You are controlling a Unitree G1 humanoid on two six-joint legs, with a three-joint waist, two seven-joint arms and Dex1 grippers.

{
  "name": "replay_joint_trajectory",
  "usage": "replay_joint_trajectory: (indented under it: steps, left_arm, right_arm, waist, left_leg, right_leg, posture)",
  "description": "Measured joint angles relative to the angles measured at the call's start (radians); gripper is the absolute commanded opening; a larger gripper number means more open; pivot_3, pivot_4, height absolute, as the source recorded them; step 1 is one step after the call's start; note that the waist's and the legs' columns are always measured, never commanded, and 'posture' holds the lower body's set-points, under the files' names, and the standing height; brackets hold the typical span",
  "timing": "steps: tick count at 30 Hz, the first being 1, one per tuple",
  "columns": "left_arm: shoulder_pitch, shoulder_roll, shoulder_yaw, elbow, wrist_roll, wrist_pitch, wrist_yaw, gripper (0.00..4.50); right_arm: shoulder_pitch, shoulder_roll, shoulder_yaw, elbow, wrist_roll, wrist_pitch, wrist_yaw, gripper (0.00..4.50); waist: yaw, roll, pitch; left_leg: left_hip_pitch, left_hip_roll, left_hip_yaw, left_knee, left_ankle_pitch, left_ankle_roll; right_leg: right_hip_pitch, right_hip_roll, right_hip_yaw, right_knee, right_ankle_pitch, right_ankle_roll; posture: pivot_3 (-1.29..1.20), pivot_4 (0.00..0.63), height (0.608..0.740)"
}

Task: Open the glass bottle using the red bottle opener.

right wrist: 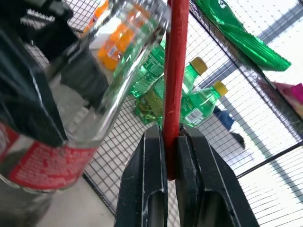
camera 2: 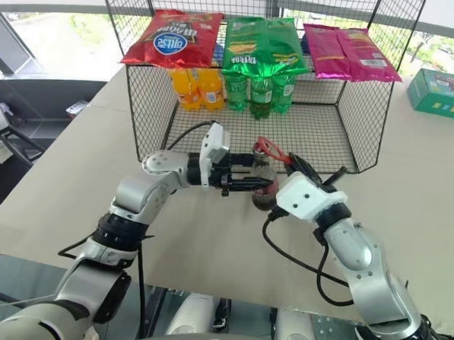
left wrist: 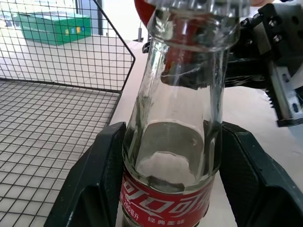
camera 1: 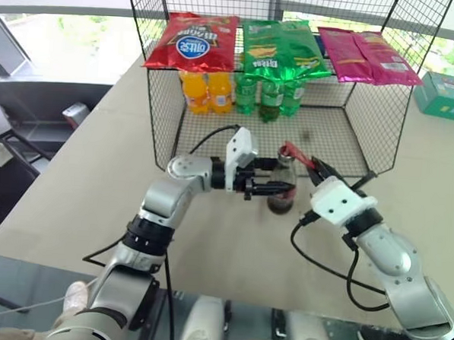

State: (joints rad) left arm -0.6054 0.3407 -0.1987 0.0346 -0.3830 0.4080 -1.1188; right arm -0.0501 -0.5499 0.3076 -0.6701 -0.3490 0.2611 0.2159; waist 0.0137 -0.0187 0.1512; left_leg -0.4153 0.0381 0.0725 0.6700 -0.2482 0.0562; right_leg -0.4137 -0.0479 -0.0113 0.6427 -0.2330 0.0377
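Observation:
The glass bottle [camera 1: 280, 205] stands upright on the table just in front of the wire cage, clear with a red label [left wrist: 163, 203]. My left gripper [camera 1: 275, 189] reaches in level from the left and is shut on the bottle's body, one black finger [left wrist: 94, 175] on each side at the label's top. My right gripper [right wrist: 173, 135] comes from the right, shut on the handle of the red bottle opener [right wrist: 176, 71]. The opener's ring head [camera 1: 290, 150] sits at the bottle's mouth; whether it hooks the cap I cannot tell.
The wire cage [camera 1: 382, 117] stands right behind the bottle, with snack bags [camera 1: 194, 40] on top and orange bottles [camera 1: 207, 91] and green bottles [camera 1: 270, 96] inside. A green box [camera 1: 446, 96] lies far right. The table's front edge [camera 1: 206, 287] is near.

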Motion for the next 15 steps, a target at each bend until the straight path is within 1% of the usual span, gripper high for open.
replay_joint_trajectory:
  steps: [3, 8, 12, 15]
  left_arm:
    - [-0.001, 0.001, 0.0, 0.0, 0.0, 0.004, 0.001, 2.25]
    - [-0.011, 0.003, -0.003, 0.0, 0.007, 0.02, 0.0, 2.25]
    - [-0.019, 0.004, -0.004, 0.008, 0.009, 0.028, -0.003, 2.25]
    - [-0.024, 0.004, -0.003, 0.016, 0.014, 0.028, -0.01, 2.25]
  right_arm:
    - [0.011, 0.01, 0.009, 0.021, -0.076, -0.034, -0.017, 0.0]
    - [0.033, 0.081, 0.03, 0.058, -0.203, -0.067, -0.075, 0.0]
    - [0.035, 0.11, 0.034, 0.089, -0.264, -0.095, -0.091, 0.0]
    - [0.037, 0.112, 0.035, 0.11, -0.294, -0.125, -0.105, 0.0]
  waist:
    - [0.0, 0.0, -0.001]
    - [0.0, 0.0, -0.002]
    - [0.0, 0.0, -0.003]
    - [0.001, 0.001, -0.005]
  left_leg:
    - [0.0, 0.0, 0.0, 0.0, 0.0, 0.0]
    - [0.001, 0.0, 0.0, 0.0, 0.0, -0.001]
    - [0.001, 0.0, 0.0, 0.001, 0.0, -0.001]
    - [0.002, 0.0, 0.0, 0.001, 0.0, -0.001]
  right_leg:
    - [0.0, 0.0, 0.0, 0.0, 0.0, 0.0]
    - [0.0, 0.0, 0.0, 0.0, 0.0, 0.0]
    - [0.001, 0.0, 0.0, 0.001, 0.0, 0.0]
    - [0.001, 0.0, 0.0, 0.001, 0.0, 0.0]
  posture:
    - [0.0, 0.15, 0.74]
    - [0.0, 0.15, 0.74]
    - [0.0, 0.15, 0.74]
    - [0.0, 0.15, 0.74]
